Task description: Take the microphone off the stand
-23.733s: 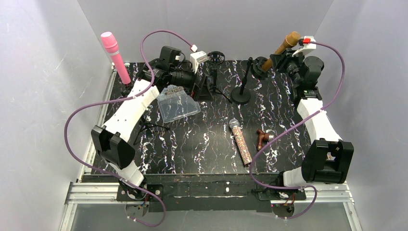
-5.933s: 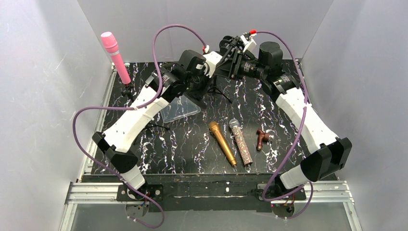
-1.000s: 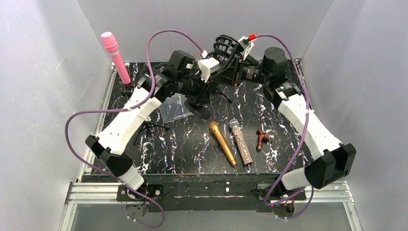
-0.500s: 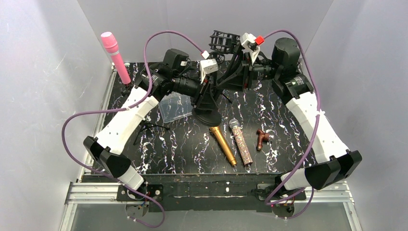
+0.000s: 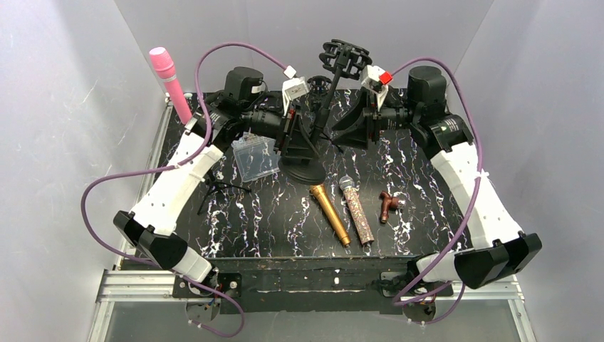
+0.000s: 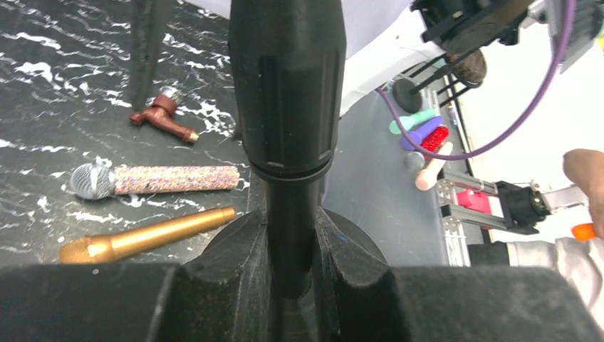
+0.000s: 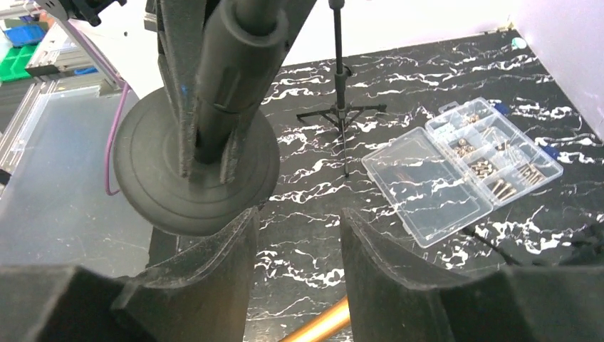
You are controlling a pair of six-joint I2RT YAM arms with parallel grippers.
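1. Right claw is now sitting back at 3 o'clock of the black stand, which it was gripping a second ago. Its fingers are standing apart with nothing between them.
2. Left claw is clamping the stand's thin pole from the 9 o'clock side, just above the round base. In the left wrist view, both fingers are pressing on the pole.
3. The stand is leaning toward 1 o'clock with its wire cradle topmost. Whether the base is touching the table cannot be told.
4. The gold microphone is lying flat on the table at 6 o'clock of the base, its head pointing toward 11 o'clock. A glitter microphone is lying just beside it at 3 o'clock.
5. A pink microphone is standing upright in its own holder at the table's 10 o'clock corner, well apart from both claws.
6. A clear box is resting at 9 o'clock of the base, and a small brown piece is lying at 3 o'clock of the glitter microphone.
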